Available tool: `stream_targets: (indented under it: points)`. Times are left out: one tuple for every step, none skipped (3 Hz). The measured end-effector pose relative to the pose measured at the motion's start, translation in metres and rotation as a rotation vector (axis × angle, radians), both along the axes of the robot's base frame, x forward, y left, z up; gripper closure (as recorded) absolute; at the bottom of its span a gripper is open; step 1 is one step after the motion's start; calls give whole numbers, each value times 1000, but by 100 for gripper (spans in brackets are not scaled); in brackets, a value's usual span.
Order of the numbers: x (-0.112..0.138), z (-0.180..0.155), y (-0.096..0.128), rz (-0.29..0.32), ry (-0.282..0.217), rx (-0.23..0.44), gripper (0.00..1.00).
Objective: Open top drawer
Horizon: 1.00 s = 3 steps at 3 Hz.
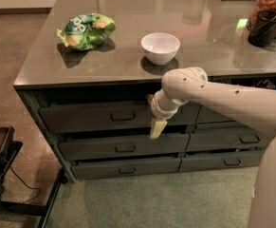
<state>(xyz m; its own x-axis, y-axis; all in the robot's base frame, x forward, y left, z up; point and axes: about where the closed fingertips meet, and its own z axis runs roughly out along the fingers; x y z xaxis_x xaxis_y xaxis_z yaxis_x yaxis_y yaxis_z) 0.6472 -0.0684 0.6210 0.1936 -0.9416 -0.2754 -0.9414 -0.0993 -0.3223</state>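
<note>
The top drawer [90,118] is the wide dark grey-green front just under the counter top on the left, with a small dark pull handle [123,116] at its middle. A dark gap shows above the front. My gripper [157,126] hangs from the cream arm [223,99], pointing down in front of the drawer's right end. It is to the right of the handle and a little lower, apart from it.
A green snack bag [86,31] and a white bowl [160,47] sit on the grey counter top [213,56]. A jar [272,6] and a dark cup [262,28] stand at the back right. Shallower drawers [123,148] lie below. A black stand [0,148] is on the floor at left.
</note>
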Motion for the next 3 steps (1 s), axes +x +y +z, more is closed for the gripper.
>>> stream_targets:
  points:
    - [0, 0, 0, 0, 0, 0, 41]
    - [0, 0, 0, 0, 0, 0, 64]
    - [0, 9, 0, 0, 0, 0, 88]
